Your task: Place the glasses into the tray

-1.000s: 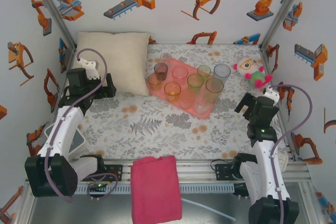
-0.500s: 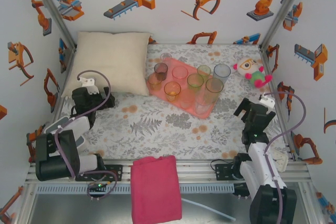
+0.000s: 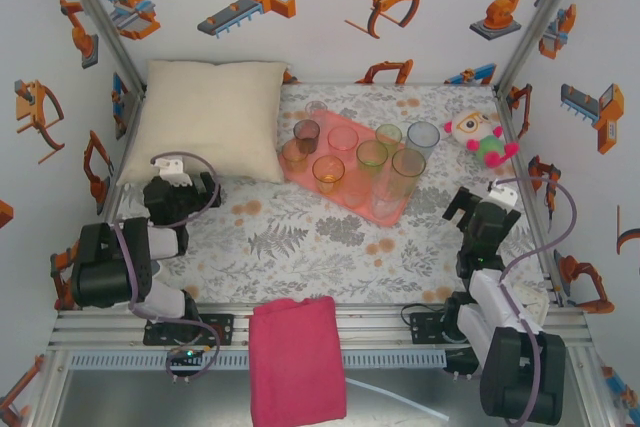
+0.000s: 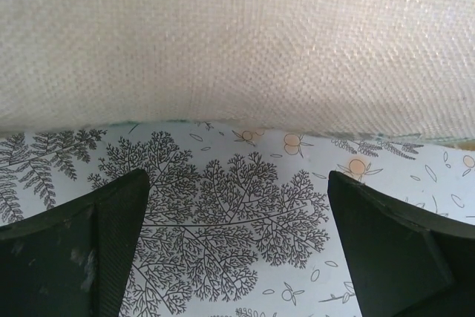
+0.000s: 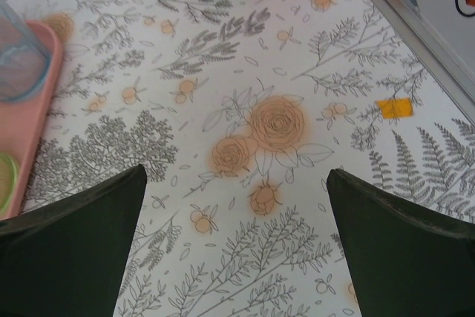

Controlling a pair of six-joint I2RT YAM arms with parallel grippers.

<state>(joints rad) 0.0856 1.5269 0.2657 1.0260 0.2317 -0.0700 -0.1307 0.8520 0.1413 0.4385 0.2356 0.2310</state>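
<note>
Left gripper (image 4: 237, 206) and right gripper (image 5: 236, 206) drawn back, pillow (image 3: 213, 117) beside tray (image 3: 392, 215), plush toy (image 3: 482, 137) right

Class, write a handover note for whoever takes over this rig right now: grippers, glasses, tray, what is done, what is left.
Left gripper: open, empty, facing the pillow.
Right gripper: open, empty, right of the tray.
Glasses: upright on the tray.
Done: the tinted ones look placed.
Left: check the faint clear glass at the tray's far corner; I cannot tell if it stands on the tray.

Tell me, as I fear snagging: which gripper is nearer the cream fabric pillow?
Left. The left gripper sits at the near edge of the cream fabric pillow; the right gripper, far to its right.
</note>
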